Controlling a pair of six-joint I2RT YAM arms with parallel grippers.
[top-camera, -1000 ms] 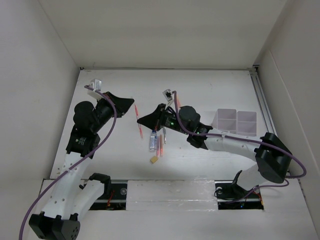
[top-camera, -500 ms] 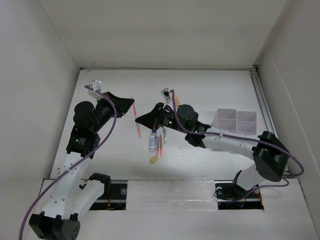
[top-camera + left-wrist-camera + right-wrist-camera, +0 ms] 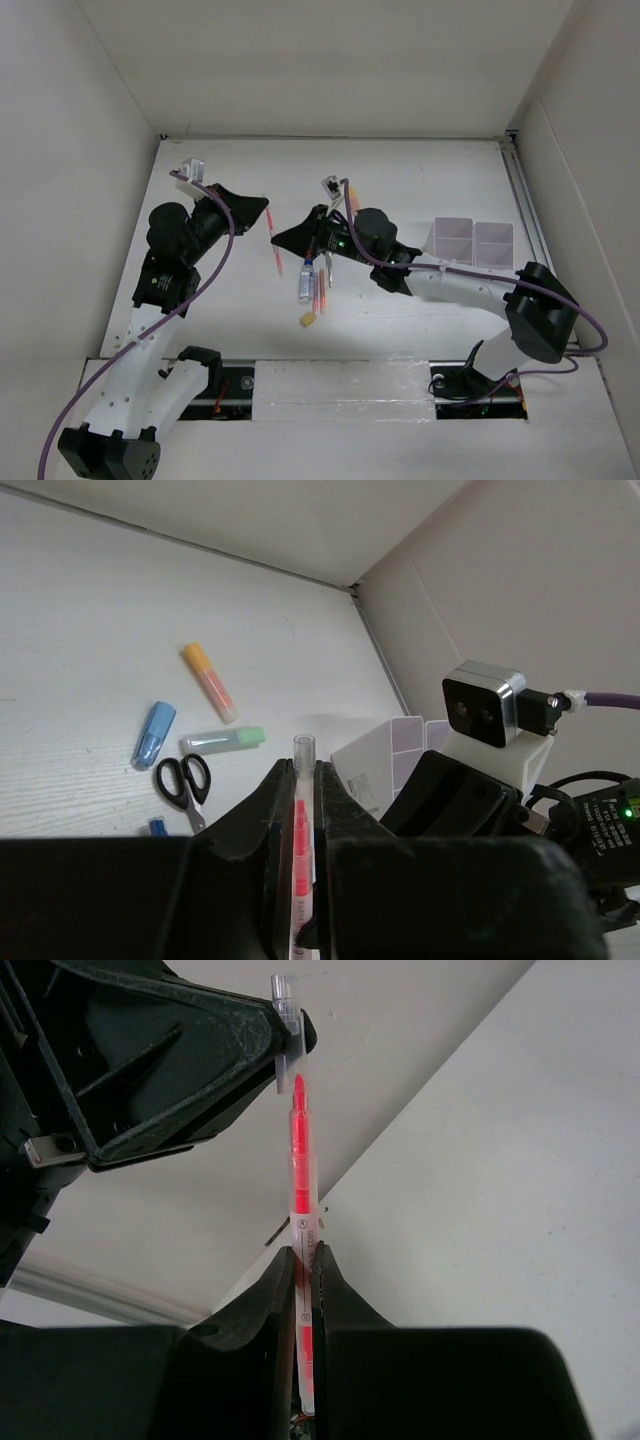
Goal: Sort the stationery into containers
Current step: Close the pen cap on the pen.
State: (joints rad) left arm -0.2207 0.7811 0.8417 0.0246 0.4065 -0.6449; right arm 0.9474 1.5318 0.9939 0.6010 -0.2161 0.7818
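Observation:
One thin red pen [image 3: 274, 252] is held by both grippers above the table. My left gripper [image 3: 263, 205] is shut on its clear-capped end [image 3: 303, 748], and the pen runs back between the left jaws [image 3: 299, 832]. My right gripper [image 3: 279, 240] is shut on the pen's printed body [image 3: 304, 1235], lower down. The left fingers [image 3: 240, 1030] pinch the cap at the top of the right wrist view. The white containers [image 3: 470, 242] stand at the right. On the table lie an orange marker [image 3: 210, 682], a blue marker [image 3: 154, 734], a green marker [image 3: 222, 740] and scissors [image 3: 182, 780].
A blue-capped glue bottle [image 3: 307, 281], more red pens [image 3: 322, 287] and a small yellow eraser [image 3: 310, 319] lie below the right gripper. The right arm [image 3: 450, 282] reaches across the middle of the table. White walls close in the table on three sides.
The right wrist and the pen shifted slightly to the left early in the second, then held still. The left arm has not moved. Both grippers stay shut.

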